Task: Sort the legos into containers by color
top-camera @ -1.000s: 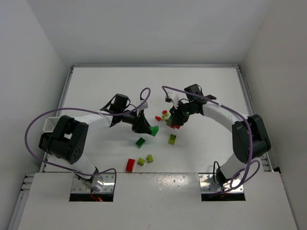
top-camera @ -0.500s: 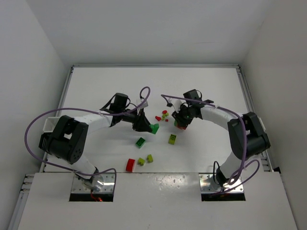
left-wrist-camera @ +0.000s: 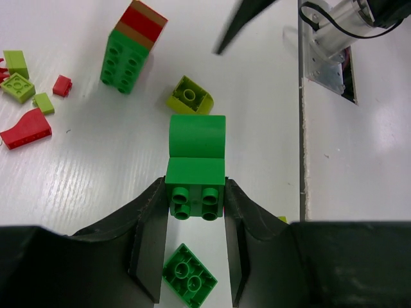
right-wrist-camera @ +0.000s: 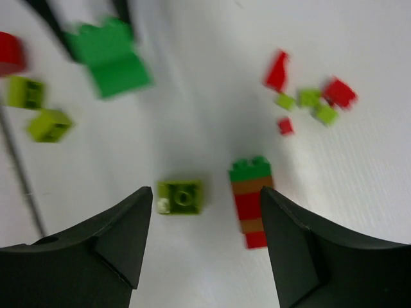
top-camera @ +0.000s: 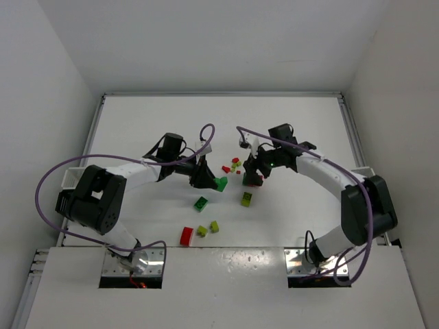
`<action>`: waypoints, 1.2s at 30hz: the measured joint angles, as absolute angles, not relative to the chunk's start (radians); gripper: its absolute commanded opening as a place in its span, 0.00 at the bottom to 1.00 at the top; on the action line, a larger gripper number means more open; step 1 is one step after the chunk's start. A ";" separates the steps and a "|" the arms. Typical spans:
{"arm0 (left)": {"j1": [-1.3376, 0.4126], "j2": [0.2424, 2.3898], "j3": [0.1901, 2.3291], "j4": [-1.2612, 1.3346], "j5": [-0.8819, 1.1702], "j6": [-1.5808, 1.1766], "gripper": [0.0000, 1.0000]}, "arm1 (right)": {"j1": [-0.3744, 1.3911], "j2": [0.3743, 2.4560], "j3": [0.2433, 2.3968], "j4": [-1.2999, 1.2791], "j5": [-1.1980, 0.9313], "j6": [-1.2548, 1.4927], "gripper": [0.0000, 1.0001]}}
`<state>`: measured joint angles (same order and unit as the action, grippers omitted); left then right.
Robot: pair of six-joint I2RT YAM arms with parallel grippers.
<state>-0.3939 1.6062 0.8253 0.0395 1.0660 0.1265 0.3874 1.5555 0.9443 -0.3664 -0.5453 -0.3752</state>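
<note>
Now, my left gripper [left-wrist-camera: 194,192] is clenched on a dark green brick [left-wrist-camera: 196,144] — pinched at its studded end, with the rounded end poking out ahead, near the middle of the top view. My right gripper [right-wrist-camera: 205,196] is spread wide and grasps nothing. It hangs over the red-and-green stack [right-wrist-camera: 252,204], with a lime brick [right-wrist-camera: 180,196] just in front of that stack.

I judge the step in hand to be holding the green brick in place. One container [top-camera: 71,178] sits at the far left of the top view, well apart from my load and partly hidden by my left arm [top-camera: 103,195], with another at the far right. 1 loose green brick [top-camera: 200,203] lies just below for later.
</note>
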 measured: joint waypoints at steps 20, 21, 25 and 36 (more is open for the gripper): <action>-0.445 1.591 0.825 0.023 1.125 0.163 0.08 | 0.509 1.646 1.057 -0.483 -0.965 -0.336 0.75; -0.445 1.589 0.825 0.023 1.127 0.163 0.08 | 0.513 1.650 1.061 -0.477 -0.967 -0.332 0.75; -0.446 1.585 0.825 0.024 1.140 0.150 0.08 | 0.524 1.670 1.070 -0.453 -0.977 -0.317 0.63; -0.453 1.581 0.825 0.022 1.164 0.130 0.08 | 0.523 1.688 1.071 -0.441 -0.970 -0.303 0.07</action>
<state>-0.4530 1.5806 0.8249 0.0223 1.1641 0.1295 0.5232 1.6882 1.0706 -0.4412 -0.9699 -0.3031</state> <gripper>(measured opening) 0.402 0.358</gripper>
